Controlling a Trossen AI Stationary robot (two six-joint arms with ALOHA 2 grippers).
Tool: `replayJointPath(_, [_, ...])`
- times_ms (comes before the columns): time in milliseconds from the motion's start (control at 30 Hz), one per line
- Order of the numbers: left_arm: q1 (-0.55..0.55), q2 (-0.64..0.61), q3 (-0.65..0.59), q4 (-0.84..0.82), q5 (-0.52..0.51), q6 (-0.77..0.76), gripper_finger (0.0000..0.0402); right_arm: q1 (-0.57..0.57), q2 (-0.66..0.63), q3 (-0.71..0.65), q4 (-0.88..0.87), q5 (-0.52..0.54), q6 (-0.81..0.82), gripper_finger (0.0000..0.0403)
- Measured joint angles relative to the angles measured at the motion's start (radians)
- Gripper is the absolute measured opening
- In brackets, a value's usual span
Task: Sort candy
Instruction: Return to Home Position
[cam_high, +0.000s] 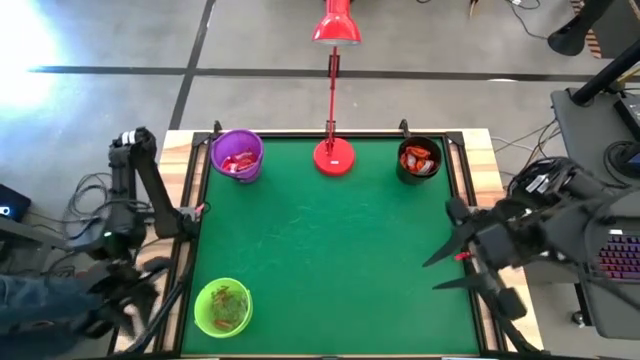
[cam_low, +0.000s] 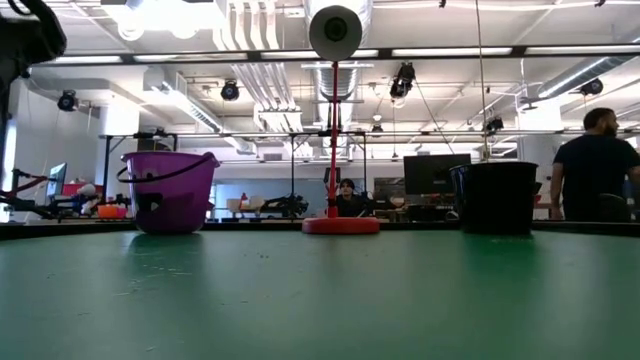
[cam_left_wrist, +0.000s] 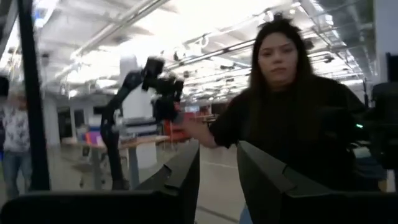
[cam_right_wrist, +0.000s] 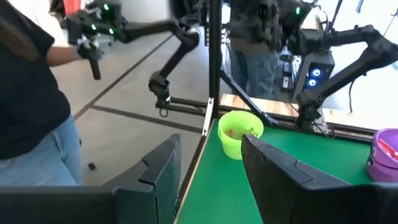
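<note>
All the candy I see lies inside three cups on the green table (cam_high: 330, 250). A purple cup (cam_high: 237, 155) at the far left holds red candy (cam_high: 238, 162). A black cup (cam_high: 418, 160) at the far right holds orange-red candy (cam_high: 420, 160). A green cup (cam_high: 222, 306) at the near left holds a few sweets (cam_high: 228, 305). My right gripper (cam_high: 432, 275) hovers open above the table's right edge, pointing toward the green cup (cam_right_wrist: 239, 134). My left gripper (cam_left_wrist: 217, 149) is open and off the table past its left edge, facing a person (cam_left_wrist: 280, 106).
A red lamp base (cam_high: 334, 157) stands at the far edge between the purple and black cups, its stem rising behind it. The person (cam_right_wrist: 31, 93) stands close by the table's near left corner. The green surface between the cups is bare.
</note>
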Motion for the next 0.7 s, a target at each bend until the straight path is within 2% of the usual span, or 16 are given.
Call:
replayJointPath(67, [0.005, -0.051, -0.060, 0.000, 0.027, -0.036, 0.0091, 0.000, -0.021, -0.007, -0.004, 0.000, 0.000, 0.0162])
replayJointPath(133, [0.004, -0.103, -0.119, 0.018, 0.098, -0.046, 0.0091, 0.000, -0.037, -0.016, -0.008, 0.000, 0.000, 0.0161])
replayJointPath(300, [0.004, -0.220, -0.254, 0.052, 0.370, -0.081, 0.0091, 0.000, -0.066, -0.040, -0.011, -0.008, 0.000, 0.0161])
replayJointPath(400, [0.002, -0.276, -0.327, 0.108, 0.478, -0.111, 0.0091, 0.000, -0.084, -0.051, -0.008, -0.008, 0.000, 0.0164])
replayJointPath(500, [0.003, -0.335, -0.398, 0.117, 0.503, -0.154, 0.0091, 0.000, -0.104, -0.067, -0.003, -0.008, 0.007, 0.0164])
replayJointPath(700, [0.002, -0.462, -0.545, 0.183, 0.497, -0.142, 0.0091, 0.000, -0.137, -0.116, 0.032, -0.008, 0.009, 0.0163])
